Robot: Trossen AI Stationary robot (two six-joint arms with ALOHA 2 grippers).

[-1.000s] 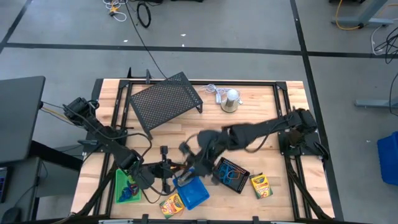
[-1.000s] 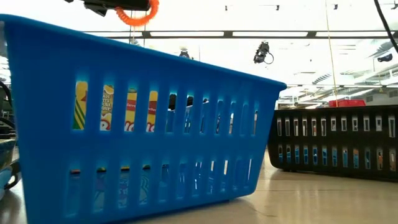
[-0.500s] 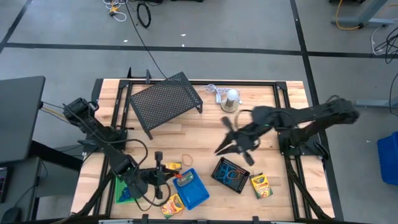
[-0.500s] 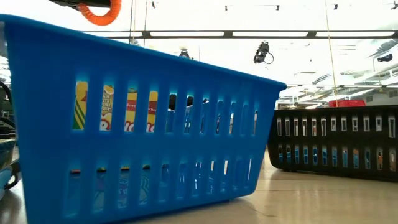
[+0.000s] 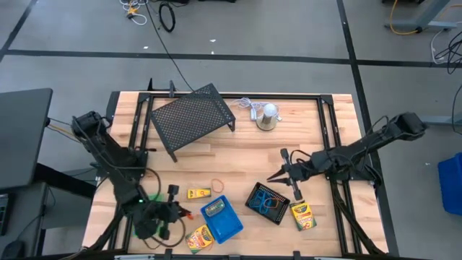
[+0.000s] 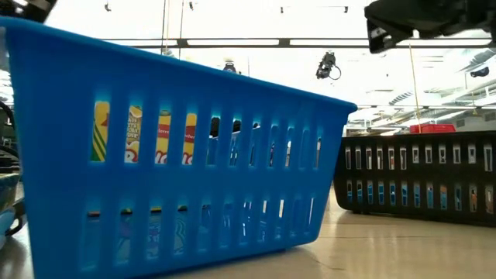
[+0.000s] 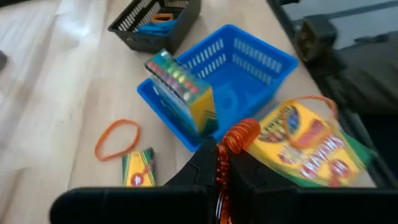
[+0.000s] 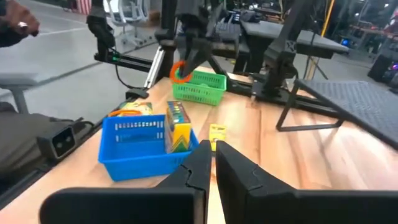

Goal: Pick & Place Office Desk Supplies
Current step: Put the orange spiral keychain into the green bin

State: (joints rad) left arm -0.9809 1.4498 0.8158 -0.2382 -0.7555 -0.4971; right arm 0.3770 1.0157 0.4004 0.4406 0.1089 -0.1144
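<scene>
The left gripper [image 7: 222, 163] has its jaws pressed together on an orange coiled loop [image 7: 238, 138], which bunches just above the fingertips in the left wrist view. In the high view this gripper [image 5: 175, 210] sits at the lower left of the frame, between the green tray [image 5: 144, 217] and the blue tray [image 5: 224, 222]. A second ago it was further right, almost at the blue tray's rim, with the loop hanging over that rim in the low view; now the loop is gone from the low view.

The right gripper [image 8: 209, 160] shows its two dark fingers nearly together with only a thin gap and nothing between them. In the high view it [image 5: 285, 172] hangs right of centre, above the black mesh tray [image 5: 268, 203]. A second ago it was over the blue tray, then swung right; now it is well apart from that tray.

A crayon box [image 7: 180, 92] stands tilted inside the blue tray [image 7: 249, 68]. Another crayon box [image 7: 308, 146] lies just beside the loop, against the blue tray. A small crayon box [image 5: 198, 193] and a flat orange loop [image 5: 217, 187] lie on the table [image 5: 238, 155] above the blue tray. One more crayon box [image 5: 302, 214] lies right of the black mesh tray.
</scene>
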